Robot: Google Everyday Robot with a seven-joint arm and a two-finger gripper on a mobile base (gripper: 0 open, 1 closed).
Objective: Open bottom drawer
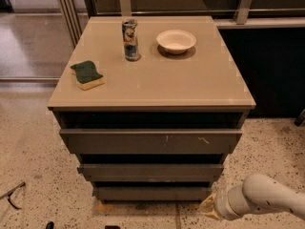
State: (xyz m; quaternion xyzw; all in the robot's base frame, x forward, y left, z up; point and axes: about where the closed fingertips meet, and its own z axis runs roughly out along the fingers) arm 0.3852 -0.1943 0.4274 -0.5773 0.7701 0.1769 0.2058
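Observation:
The bottom drawer [152, 193] is a dark grey-brown flat front without a handle. It is the lowest and narrowest-looking of the cabinet's three and stands just above the floor. It looks shut, about flush under the mid-width front [150, 171]. My gripper [210, 207] is at the end of the white arm [267, 202], low at the bottom right. It is beside the bottom drawer's right end, close to the floor. Only its yellowish tip shows.
The widest top front [150, 141] has pale scratches. On the beige cabinet top [190, 87] stand a can [130, 39], a white bowl [176, 41] and a green-and-yellow sponge [87, 75]. A dark cabinet [271, 70] is at the right, a glass partition [28, 32] at the left, and speckled floor [33, 175] is around.

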